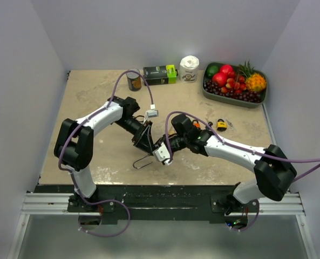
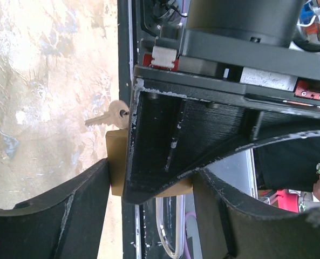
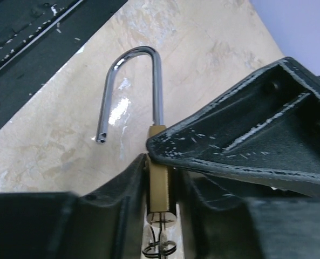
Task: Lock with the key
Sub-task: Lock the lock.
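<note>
A brass padlock [image 3: 160,186] with its chrome shackle [image 3: 131,81] swung open is held between both grippers just above the table's middle [image 1: 143,162]. My left gripper [image 2: 151,178] grips the padlock's [image 2: 115,162] narrow sides. A silver key [image 2: 112,114] sticks out of the lock's end. My right gripper [image 3: 162,172] comes in from the right [image 1: 155,150] and its fingers close on the body's wide faces, with the key [image 3: 163,216] and its ring toward the palm. The left gripper [image 1: 144,144] reaches down from the upper left. One right finger [image 2: 170,140] covers most of the lock.
A second small padlock with keys [image 1: 222,124] lies right of centre. Along the back stand a can [image 1: 133,81], a green and black box [image 1: 160,74], a white jar [image 1: 189,69] and a tray of fruit [image 1: 261,100]. The table's near edge meets a black rail [image 1: 160,191].
</note>
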You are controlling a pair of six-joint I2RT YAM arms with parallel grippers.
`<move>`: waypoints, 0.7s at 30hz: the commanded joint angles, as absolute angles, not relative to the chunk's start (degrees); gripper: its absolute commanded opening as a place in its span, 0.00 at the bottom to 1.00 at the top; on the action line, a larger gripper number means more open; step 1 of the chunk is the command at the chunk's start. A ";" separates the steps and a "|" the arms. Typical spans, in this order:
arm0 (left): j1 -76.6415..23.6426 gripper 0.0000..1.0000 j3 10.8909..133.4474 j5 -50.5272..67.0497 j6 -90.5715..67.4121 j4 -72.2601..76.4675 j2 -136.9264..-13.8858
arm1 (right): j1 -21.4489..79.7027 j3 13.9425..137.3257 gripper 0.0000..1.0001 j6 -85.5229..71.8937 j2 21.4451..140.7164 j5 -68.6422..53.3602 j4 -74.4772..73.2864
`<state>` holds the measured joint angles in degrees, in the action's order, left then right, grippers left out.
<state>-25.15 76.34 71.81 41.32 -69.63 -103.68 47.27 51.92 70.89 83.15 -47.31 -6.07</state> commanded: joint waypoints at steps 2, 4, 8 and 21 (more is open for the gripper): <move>-25.40 0.00 80.07 78.66 46.66 -74.97 -104.50 | 47.72 52.12 0.20 74.00 83.32 -47.02 -5.89; -25.40 0.00 80.16 78.40 47.37 -75.32 -104.59 | 47.72 52.73 0.01 73.92 83.32 -46.76 -6.94; -24.70 0.24 79.98 76.99 46.76 -73.84 -104.15 | 47.72 52.74 0.00 70.93 82.27 -46.41 -5.89; -12.32 0.99 78.75 59.15 27.61 -44.31 -89.39 | 46.58 52.12 0.00 56.44 76.29 -42.81 -4.31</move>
<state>-17.34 77.65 65.41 32.93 -56.36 -96.05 46.74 51.70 64.60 80.34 -41.50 -5.67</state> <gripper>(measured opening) 0.806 0.243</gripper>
